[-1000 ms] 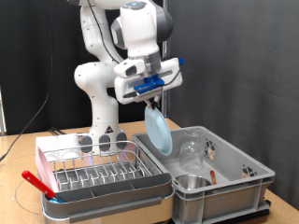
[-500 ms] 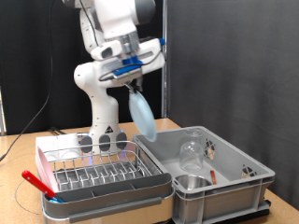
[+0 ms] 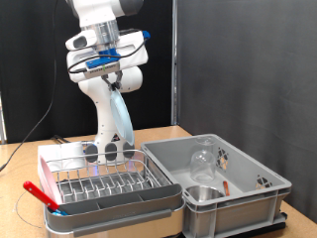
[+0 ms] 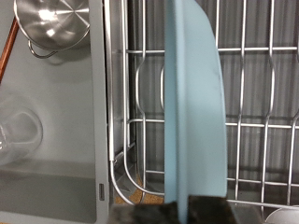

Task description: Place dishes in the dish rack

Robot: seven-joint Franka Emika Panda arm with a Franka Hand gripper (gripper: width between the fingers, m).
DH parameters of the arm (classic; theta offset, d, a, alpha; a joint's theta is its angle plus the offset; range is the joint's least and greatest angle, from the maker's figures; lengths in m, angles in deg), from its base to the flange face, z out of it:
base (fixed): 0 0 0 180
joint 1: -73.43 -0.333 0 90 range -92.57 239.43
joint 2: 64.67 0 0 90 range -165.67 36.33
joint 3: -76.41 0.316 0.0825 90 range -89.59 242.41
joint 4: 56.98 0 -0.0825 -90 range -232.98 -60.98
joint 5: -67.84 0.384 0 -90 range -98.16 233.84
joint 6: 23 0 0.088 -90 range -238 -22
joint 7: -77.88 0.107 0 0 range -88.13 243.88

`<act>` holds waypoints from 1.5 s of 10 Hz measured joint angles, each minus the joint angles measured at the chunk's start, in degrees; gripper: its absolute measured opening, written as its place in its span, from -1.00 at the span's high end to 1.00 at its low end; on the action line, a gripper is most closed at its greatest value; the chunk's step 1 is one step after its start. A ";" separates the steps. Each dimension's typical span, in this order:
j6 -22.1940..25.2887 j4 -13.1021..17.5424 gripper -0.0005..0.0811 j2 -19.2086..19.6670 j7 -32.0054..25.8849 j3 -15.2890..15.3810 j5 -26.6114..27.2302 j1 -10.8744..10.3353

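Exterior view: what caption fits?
Claw holds a pale blue plate above the silver wire rack.

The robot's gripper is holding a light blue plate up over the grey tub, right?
Not quite. The gripper does hold the light blue plate, but it hangs over the dish rack at the exterior view's left, not over the grey tub. The wrist view shows the rack's wires right behind the plate too.

Pale blue plate (image 3: 120, 120), silver rack (image 3: 107, 184)
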 joint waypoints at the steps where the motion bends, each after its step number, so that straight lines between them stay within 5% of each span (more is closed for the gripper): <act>1: -0.16 -0.28 0.95 0.01 0.02 0.19 0.00 -0.01; 6: -2.37 0.51 0.95 2.98 -0.56 -0.95 -8.51 2.44; 10: -5.02 1.29 0.95 6.51 -4.25 -4.99 -9.60 4.37; 15: -9.08 -0.24 0.95 7.54 -5.55 -5.33 -11.75 4.59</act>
